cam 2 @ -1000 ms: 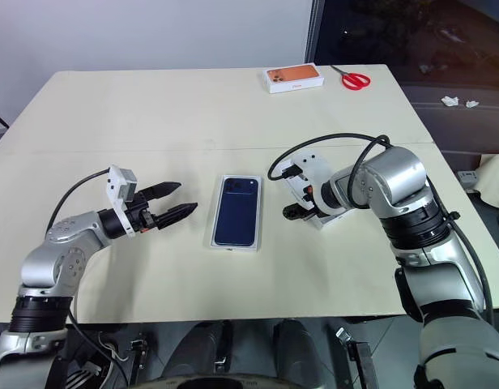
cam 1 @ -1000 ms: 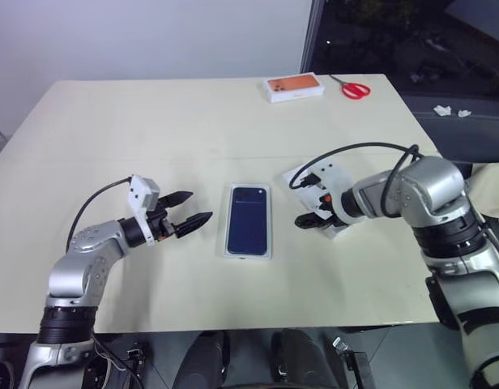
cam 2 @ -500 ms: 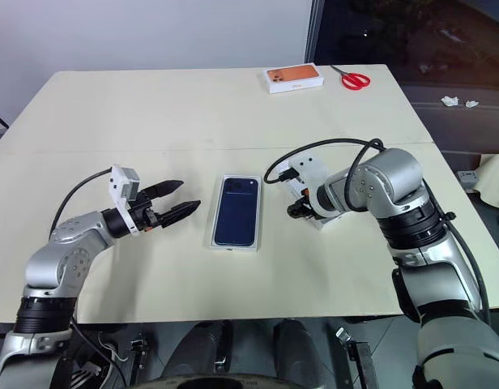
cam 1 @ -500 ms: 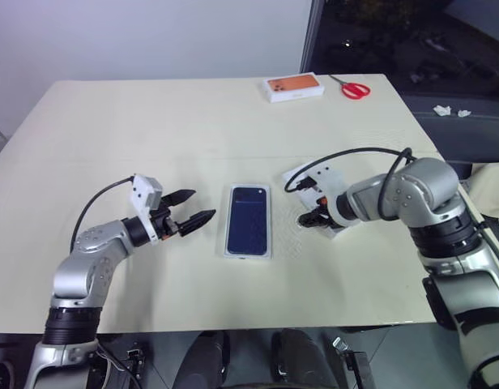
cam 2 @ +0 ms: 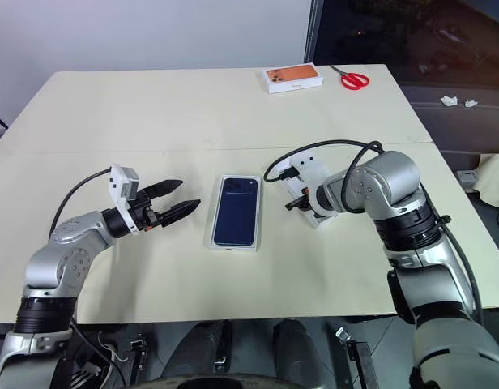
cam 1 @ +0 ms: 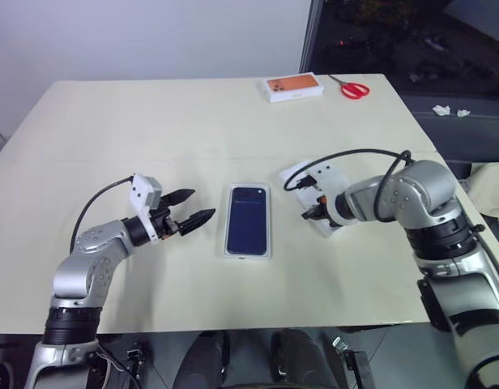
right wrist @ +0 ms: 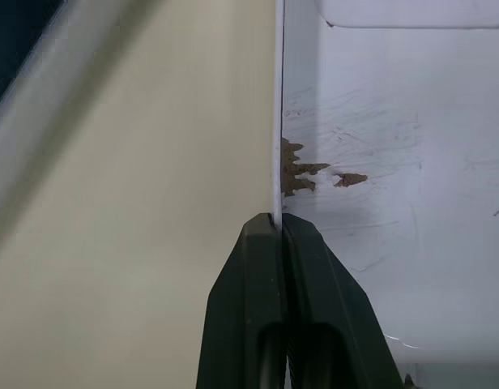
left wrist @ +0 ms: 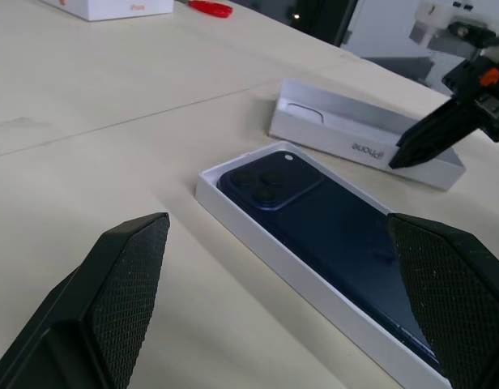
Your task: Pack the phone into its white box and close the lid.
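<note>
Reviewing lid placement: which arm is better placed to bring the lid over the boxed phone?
Right. The right gripper is shut on the lid wall; the left gripper hangs open beside the white box.

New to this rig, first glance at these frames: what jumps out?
The phone lies back-up in the white box at the table's middle, between the two arms. The right tool is shut on the near side wall of the lid, which lies open side up just right of the box. The left tool hovers open left of the phone; an orange-topped box and red scissors sit at the far edge.
</note>
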### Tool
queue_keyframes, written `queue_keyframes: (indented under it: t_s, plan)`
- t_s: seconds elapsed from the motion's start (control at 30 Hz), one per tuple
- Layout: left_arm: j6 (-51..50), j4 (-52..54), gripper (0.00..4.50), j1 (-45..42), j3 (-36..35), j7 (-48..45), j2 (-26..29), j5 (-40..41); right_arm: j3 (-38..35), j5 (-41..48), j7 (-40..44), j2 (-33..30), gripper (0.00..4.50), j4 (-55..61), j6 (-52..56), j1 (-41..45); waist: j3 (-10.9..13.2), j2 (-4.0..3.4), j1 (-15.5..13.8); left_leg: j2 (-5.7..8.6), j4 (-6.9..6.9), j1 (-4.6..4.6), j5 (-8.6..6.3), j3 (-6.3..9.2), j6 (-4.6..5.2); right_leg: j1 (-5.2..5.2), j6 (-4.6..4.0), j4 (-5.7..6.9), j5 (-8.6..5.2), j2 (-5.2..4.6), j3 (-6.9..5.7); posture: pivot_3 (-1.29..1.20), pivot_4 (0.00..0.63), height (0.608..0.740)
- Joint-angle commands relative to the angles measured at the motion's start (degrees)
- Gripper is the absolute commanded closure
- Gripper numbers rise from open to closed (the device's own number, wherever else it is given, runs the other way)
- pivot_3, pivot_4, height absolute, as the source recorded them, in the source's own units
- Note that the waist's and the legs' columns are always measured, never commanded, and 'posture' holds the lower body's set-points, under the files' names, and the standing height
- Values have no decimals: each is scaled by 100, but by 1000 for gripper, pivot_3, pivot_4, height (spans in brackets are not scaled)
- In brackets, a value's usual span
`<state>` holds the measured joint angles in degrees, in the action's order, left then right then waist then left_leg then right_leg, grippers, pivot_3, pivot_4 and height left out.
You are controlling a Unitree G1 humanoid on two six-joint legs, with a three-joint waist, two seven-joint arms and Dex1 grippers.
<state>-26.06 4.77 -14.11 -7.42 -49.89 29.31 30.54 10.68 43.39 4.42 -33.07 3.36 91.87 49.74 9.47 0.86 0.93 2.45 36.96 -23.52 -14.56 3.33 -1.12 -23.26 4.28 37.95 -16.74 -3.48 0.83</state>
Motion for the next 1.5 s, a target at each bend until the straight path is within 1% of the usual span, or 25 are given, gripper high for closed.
queue_keyframes:
  t_s: [0.03, 0.07, 0.13, 0.2, 0.23, 0.27, 0.3, 0.33, 0.4, 0.43, 0.47, 0.53, 0.63, 0.7, 0.73, 0.83, 0.97, 1.07, 1.2, 1.5]
  plan:
    - [-20, 152, 0, -116, -71, -28, 95, 86, -783, -178, 239, 218, 4473, -42, -407, 296, 0, 0, -8, 0, 1, 0, 0, 0, 0, 0, 0, 0, 0, 1, 0, 0, 150, 740]
    - [-23, 146, 0, -130, -75, -24, 96, 88, -947, -155, 356, 279, 4473, -115, -462, 305, 0, 0, -10, 0, 1, 0, 0, -1, 0, 1, 0, 0, 0, 0, 0, 0, 150, 740]
    - [26, 137, 0, -133, -83, -47, 127, 63, -1553, 132, 680, 625, 4473, -304, -695, 411, 1, 1, -11, 0, 1, 0, 0, -1, 0, 1, 0, 0, 0, 1, 0, 0, 150, 740]
    - [88, 117, 0, -151, -128, -56, 163, 57, -2387, 483, 764, 1159, 4473, -612, -782, 605, 1, 1, 7, 0, 1, 0, 0, -1, 0, 2, 1, 1, 0, 1, 0, 0, 150, 740]
    - [117, 108, 0, -159, -147, -56, 175, 60, -2619, 579, 814, 1329, 4473, -652, -807, 644, 2, -1, 10, -1, 0, 0, 0, -2, 0, 0, 1, 3, 1, 3, 1, 0, 150, 740]
    - [143, 98, 0, -171, -185, -59, 188, 77, -2883, 758, 867, 1512, 4473, -688, -701, 683, 2, -1, 6, -1, 0, 0, 0, -2, 0, -2, 1, 5, 1, 4, 1, 0, 150, 740]
    - [206, 88, 0, -179, -210, -61, 204, 56, -2980, 819, 891, 1590, 4473, -670, -558, 690, 2, -1, 4, -2, -1, 0, 0, -1, 0, -2, 1, 5, 1, 4, 0, 0, 150, 740]
    - [316, 131, 0, -153, -295, -146, 264, 78, -3305, 1138, 933, 1837, 4473, -708, -337, 697, 2, -1, 3, -3, -1, 0, 0, -1, 0, -2, 1, 5, 0, 4, 0, 0, 150, 740]
    - [462, 216, 0, -108, -421, -254, 370, 116, -3894, 1734, 859, 2247, 4473, -913, -13, 755, 3, -3, 10, -3, -2, 0, 0, -1, 0, -2, 1, 4, 1, 4, 0, 0, 150, 740]
    - [521, 268, 0, -70, -499, -333, 435, 159, -4070, 1843, 769, 2431, 4473, -920, 47, 722, 3, -3, 10, -3, -2, 0, 0, -3, 0, -3, 0, 4, 1, 3, 3, 0, 150, 740]
    - [554, 300, 0, -41, -547, -380, 475, 186, -4142, 1892, 661, 2529, 4473, -903, 63, 689, 3, -4, 10, -3, -2, 0, 0, -3, 0, -4, 0, 5, 1, 3, 3, 0, 150, 740]
    - [583, 373, 0, 49, -698, -449, 621, 216, -4296, 2433, 376, 2838, 4473, -1277, 63, 526, 4, -5, 12, -4, -3, 0, 0, -2, 0, -5, 0, 5, 0, 2, 3, 0, 150, 740]
    - [518, 510, 0, 204, -910, -482, 828, 317, -4283, 2950, -53, 3273, 4473, -1428, 63, 281, 4, -6, 34, -5, -5, 0, 0, -2, 0, -5, -1, 4, 0, 1, 3, 0, 150, 740]
    - [404, 640, 0, 310, -1108, -458, 971, 452, -4435, 3238, -498, 3760, 4473, -1517, 21, 219, 9, -15, 39, -5, -9, 0, 0, -3, 0, -9, -1, 5, 0, 1, 5, 0, 150, 740]
    - [369, 678, 0, 343, -1164, -444, 1015, 497, -4465, 3393, -684, 3904, 4473, -1546, -15, 193, 12, -19, 49, -5, -9, -1, 0, -3, 0, -12, -1, 6, 0, 1, 5, 0, 150, 740]
    - [276, 699, 0, 404, -1346, -391, 1104, 614, -4365, 3888, -1223, 4364, 4473, -1643, -240, 30, 14, -23, 50, -6, -10, -1, 0, -3, 0, -13, -1, 7, 0, 1, 5, 0, 150, 740]
    - [254, 694, 0, 431, -1436, -334, 1144, 653, -4071, 4527, -1926, 4604, 4473, -1764, -687, -213, 14, -22, 19, -2, -7, 0, 0, -4, 0, -9, -1, 6, 0, 0, 5, 0, 150, 740]
    - [237, 704, 0, 492, -1467, -287, 1133, 662, -3677, 4775, -2176, 4805, 4473, -1630, -970, -597, 14, -22, 48, -3, -8, 0, 0, -5, 0, -11, -1, 6, 0, 1, 6, 0, 150, 740]
    - [276, 723, 0, 545, -1432, -199, 1091, 620, -3249, 4978, -2389, 4781, 4473, -1757, -1293, -960, 14, -22, 159, -5, -11, 0, 0, -5, 0, -11, -1, 6, 0, 4, 6, 0, 150, 740]
    - [273, 749, 0, 530, -1333, -124, 1023, 647, -2425, 5784, -2570, 4359, 4473, -1598, -1918, -1226, 18, -24, 180, -8, -10, 4, 0, -9, 1, -9, 0, 8, 0, 8, 8, 0, 150, 740]
